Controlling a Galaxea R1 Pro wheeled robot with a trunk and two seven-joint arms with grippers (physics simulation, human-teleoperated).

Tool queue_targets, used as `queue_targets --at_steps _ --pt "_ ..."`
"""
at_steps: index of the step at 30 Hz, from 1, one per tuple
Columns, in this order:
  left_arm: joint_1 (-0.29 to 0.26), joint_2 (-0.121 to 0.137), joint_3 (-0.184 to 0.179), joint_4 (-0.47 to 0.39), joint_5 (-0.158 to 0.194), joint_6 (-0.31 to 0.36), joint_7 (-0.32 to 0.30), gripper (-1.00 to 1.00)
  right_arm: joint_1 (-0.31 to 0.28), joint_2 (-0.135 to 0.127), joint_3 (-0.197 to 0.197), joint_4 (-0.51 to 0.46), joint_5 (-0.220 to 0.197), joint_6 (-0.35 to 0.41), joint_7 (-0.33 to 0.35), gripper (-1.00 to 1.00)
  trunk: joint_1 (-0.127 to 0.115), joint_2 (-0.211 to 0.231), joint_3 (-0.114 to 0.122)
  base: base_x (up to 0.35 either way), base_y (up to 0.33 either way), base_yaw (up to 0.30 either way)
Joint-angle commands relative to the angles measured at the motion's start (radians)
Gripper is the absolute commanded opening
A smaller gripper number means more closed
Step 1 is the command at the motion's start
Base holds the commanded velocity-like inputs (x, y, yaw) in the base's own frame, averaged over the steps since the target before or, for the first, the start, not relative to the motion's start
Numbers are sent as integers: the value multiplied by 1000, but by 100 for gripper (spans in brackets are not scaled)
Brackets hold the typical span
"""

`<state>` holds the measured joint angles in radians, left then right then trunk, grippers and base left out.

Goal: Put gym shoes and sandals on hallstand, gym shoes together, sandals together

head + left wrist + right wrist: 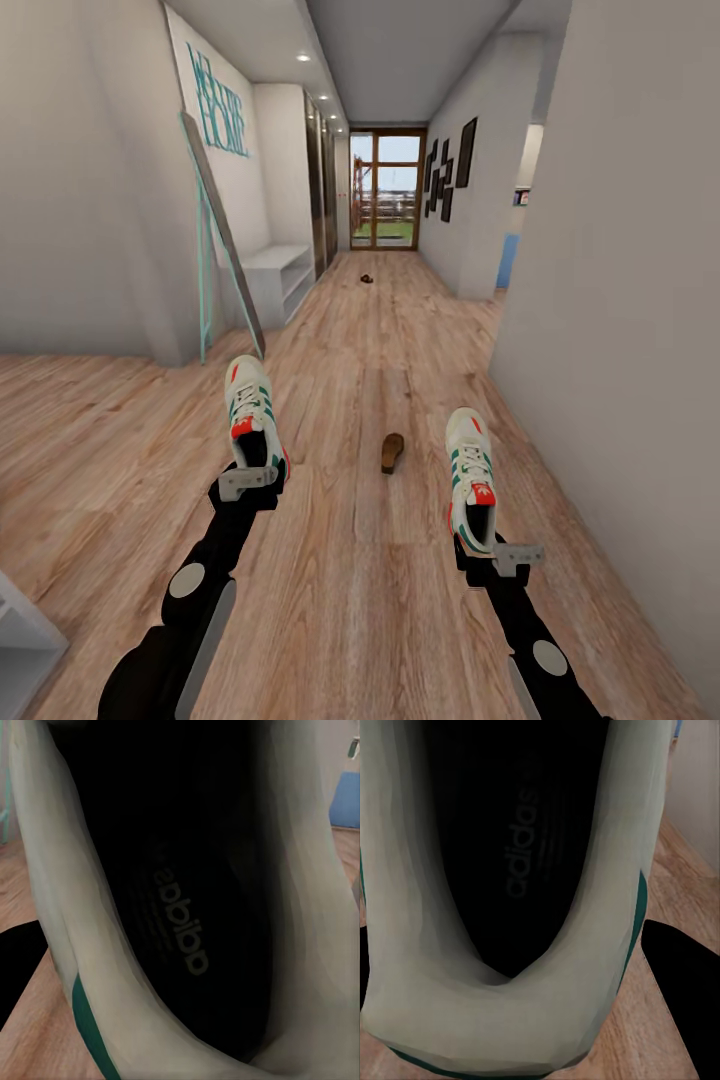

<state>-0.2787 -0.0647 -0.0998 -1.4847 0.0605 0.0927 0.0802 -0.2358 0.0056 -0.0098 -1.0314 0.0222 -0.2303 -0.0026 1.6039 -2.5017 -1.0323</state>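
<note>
Corridor seen from the robot's head, two close wrist views on held footwear.
The wood floor (360, 600) is viewed forward and down from head height; each gym shoe (255, 415) (180, 915), (472, 480) (510, 870) is viewed at very close range into its opening, shared with the head view.

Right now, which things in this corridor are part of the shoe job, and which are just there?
Job:
left gym shoe, held by left gripper
right gym shoe, held by right gripper
near sandal on the floor
far sandal
shoe rack

Just there:
leaning mirror
wall lettering
picture frames
glass door
</note>
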Motion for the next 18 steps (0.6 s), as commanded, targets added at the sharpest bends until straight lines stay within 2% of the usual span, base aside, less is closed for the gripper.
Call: queue_targets --at_steps 1,7,13,18 --pt "0 0 -2 -2 5 5 7 -100 0 1 -1 0 2 -3 0 -100 0 0 -1 188 -186 0" --pt "0 0 -2 -2 5 5 7 -100 0 1 -1 1 6 -3 -1 -100 0 0 -1 180 -179 80" --pt "0 0 -2 -2 5 5 7 -100 0 1 -1 1 7 -3 -1 -100 0 0 -1 142 -181 255" --pt "0 1 -2 -2 5 5 7 -100 0 1 -1 1 7 -3 -1 -100 0 0 -1 30 -172 288"
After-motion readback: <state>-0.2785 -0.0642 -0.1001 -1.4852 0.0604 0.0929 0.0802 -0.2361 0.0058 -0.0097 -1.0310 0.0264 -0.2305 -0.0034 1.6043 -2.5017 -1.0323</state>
